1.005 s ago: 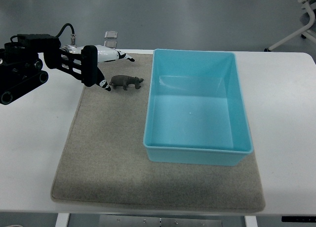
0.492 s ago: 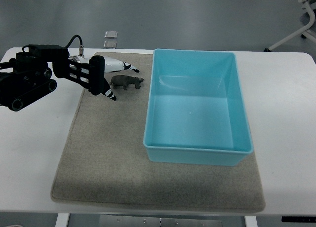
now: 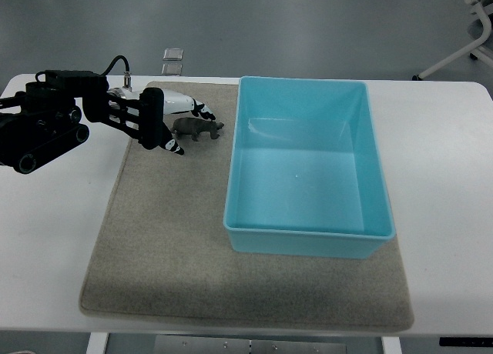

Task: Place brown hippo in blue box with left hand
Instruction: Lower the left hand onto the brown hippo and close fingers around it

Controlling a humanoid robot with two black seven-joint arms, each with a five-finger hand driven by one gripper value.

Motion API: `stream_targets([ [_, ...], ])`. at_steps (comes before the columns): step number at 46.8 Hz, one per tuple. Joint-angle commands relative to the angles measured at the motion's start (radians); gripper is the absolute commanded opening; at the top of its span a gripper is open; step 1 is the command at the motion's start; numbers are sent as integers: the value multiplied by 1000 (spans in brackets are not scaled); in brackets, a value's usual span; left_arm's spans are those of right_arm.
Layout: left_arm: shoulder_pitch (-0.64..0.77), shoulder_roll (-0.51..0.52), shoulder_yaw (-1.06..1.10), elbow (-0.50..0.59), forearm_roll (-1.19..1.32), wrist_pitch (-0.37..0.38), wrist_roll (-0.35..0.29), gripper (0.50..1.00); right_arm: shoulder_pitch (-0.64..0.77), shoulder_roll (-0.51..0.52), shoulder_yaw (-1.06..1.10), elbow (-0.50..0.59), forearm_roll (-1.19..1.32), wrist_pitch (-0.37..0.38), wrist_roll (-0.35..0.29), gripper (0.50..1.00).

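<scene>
Where the white tabletop point(image 3: 46, 238) meets the picture's left edge, the robot's black left arm comes in and reaches to the right, ending in the left hand point(image 3: 166, 119), a black and white hand with jointed fingers. Its fingers point(image 3: 202, 109) are spread apart: the upper white ones stretch over the back of the toy, while a lower black-tipped one points down toward the mat just left of the animal. They bracket the toy without visibly closing on it; whether any fingertip touches it cannot be told from this view.

The small brown plastic hippo point(image 3: 196, 128) stands upright on the grey-beige felt mat point(image 3: 162, 246), near the mat's far edge, its head turned toward the right. It sits just beside the left wall of the container, apart from it by a narrow strip of mat.

Further right, the light blue rectangular plastic box point(image 3: 235, 177) rests on the same mat, its long side running away from the robot. Its right wall reaches about to the mat's right edge.

Beyond the table's far edge, a small square metallic plate point(image 3: 173, 54) lies on the grey floor.
</scene>
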Motion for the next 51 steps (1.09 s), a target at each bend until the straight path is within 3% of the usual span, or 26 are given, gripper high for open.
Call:
stream_targets([
  [1, 1, 0, 2, 1, 1, 0, 1, 789, 0, 0, 0, 0, 0, 0, 0, 936],
  [7, 1, 0, 6, 1, 1, -2, 1, 776, 1, 0, 1, 0, 0, 0, 0, 936],
  [10, -1, 0, 6, 1, 1, 0, 2, 720, 1, 0, 0, 0, 0, 0, 0, 936],
  [17, -1, 0, 6, 0, 1, -2, 4, 696, 0, 0, -1, 0, 0, 0, 0, 936],
  [27, -1, 0, 8, 0, 10, 0, 5, 506, 0, 0, -1, 0, 0, 0, 0, 936],
  [51, -2, -5, 8, 0, 16, 3, 10, 500, 0, 0, 1, 0, 0, 0, 0, 936],
])
